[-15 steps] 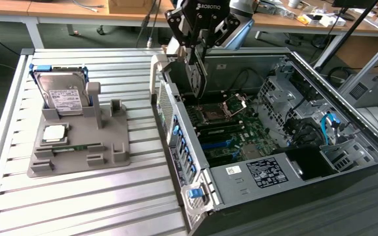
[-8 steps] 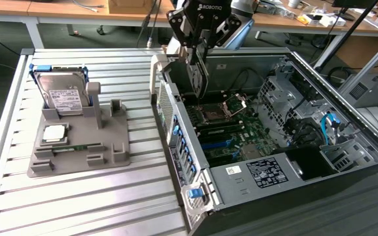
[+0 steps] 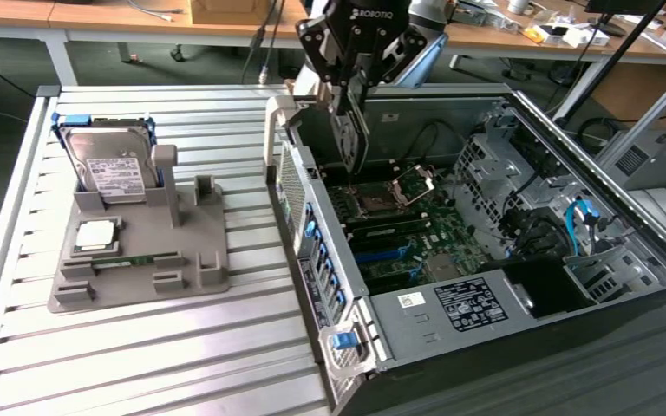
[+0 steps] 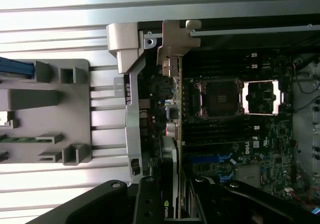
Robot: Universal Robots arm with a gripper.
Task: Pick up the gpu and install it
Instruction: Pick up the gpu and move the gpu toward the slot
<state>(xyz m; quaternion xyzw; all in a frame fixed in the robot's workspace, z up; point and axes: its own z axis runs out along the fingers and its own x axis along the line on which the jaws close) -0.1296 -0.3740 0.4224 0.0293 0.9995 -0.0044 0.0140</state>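
Note:
The gpu (image 3: 350, 139) is a thin black card hanging on edge, held from above by my gripper (image 3: 349, 97), which is shut on it. It hangs over the rear part of the open computer case (image 3: 310, 225), just above the motherboard (image 3: 408, 234) near the case's back wall. In the wrist view the gpu (image 4: 173, 134) appears edge-on, running from my gripper (image 4: 175, 206) out to its silver bracket (image 4: 175, 38), which lies beside the case's rear frame (image 4: 131, 108). The CPU socket (image 4: 220, 98) sits close beside the card.
A grey parts holder (image 3: 136, 260) stands on the slatted metal table at the exterior view's left. It carries a hard drive (image 3: 107, 165), a processor (image 3: 96, 234) and a green memory stick (image 3: 125, 260). Drive cages and cables (image 3: 541, 199) fill the case's far side.

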